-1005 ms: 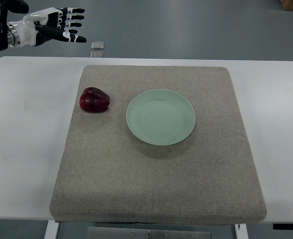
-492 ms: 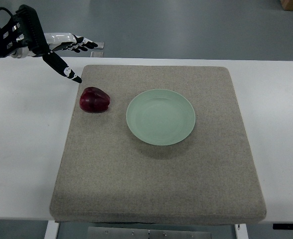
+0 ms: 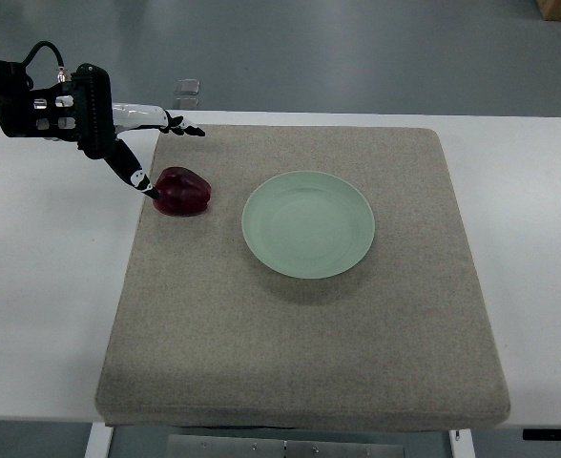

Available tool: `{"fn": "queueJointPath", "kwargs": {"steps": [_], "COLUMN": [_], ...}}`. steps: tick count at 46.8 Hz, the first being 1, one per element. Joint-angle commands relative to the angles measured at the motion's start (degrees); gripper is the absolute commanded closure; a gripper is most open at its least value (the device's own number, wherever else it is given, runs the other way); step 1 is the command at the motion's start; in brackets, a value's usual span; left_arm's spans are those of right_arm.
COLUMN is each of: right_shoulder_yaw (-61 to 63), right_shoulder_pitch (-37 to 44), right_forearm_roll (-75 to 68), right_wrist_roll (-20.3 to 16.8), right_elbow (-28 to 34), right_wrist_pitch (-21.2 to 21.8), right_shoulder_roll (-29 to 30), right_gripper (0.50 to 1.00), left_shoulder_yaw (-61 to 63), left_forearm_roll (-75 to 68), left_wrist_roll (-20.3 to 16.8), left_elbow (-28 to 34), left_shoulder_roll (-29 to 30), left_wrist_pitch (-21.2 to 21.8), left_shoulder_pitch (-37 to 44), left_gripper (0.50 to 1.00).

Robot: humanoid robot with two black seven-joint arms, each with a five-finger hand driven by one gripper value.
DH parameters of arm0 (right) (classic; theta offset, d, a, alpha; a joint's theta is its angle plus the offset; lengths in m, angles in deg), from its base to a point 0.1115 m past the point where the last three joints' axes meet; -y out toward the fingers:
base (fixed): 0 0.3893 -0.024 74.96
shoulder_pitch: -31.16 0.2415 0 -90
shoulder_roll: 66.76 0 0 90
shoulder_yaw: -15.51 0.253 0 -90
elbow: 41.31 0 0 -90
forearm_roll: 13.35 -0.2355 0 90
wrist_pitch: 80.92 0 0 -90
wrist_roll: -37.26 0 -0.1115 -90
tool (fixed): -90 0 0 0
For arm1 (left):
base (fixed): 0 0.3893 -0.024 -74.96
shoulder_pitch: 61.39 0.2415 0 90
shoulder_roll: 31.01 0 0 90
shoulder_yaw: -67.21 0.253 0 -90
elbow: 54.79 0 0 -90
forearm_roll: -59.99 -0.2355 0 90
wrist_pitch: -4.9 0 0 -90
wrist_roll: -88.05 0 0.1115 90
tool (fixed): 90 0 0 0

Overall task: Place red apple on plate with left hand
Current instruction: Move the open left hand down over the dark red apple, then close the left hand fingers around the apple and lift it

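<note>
From my seat I see the left hand [image 3: 133, 143] reaching in from the upper left, over the edge of the white desk [image 3: 47, 286] where it meets the grey felt mat [image 3: 300, 353]. The hand is spread wide and holds nothing: the thumb [image 3: 135, 176] points down and right, its tip at the left edge of the red apple [image 3: 181, 192], though I cannot tell whether it actually touches; the other fingers [image 3: 180, 128] stretch out to the right above the mat's far left corner, beyond the apple. The apple lies on the mat near its left edge, dark red and glossy, just beside the pale green plate [image 3: 307, 224] but apart from it, with a strip of bare mat between them. The plate sits near the middle of the mat, a little toward the far side. A small light-coloured square object [image 3: 188, 88] lies on the grey floor [image 3: 357, 48] beyond the desk. My right arm does not show anywhere in this view.
</note>
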Motion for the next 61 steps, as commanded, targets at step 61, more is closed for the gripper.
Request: {"fn": "queueJointPath", "kwargs": {"steps": [61], "right_shoulder_yaw": [0.0], "right_shoulder_pitch": [0.0], "right_forearm_roll": [0.0], "right_wrist_roll": [0.0], "right_elbow": [0.0], "right_wrist_pitch": [0.1], "right_shoulder_roll": [0.0], "right_gripper": [0.538], "left_shoulder_yaw": [0.8], "left_forearm_roll": [-15.6], "left_wrist_roll": [0.1], "left_elbow": [2.3], "left_shoulder_roll": [-6.4], "left_wrist_pitch": [6.2], "left_shoulder_pitch": [5.4], "left_gripper": [0.703]}}
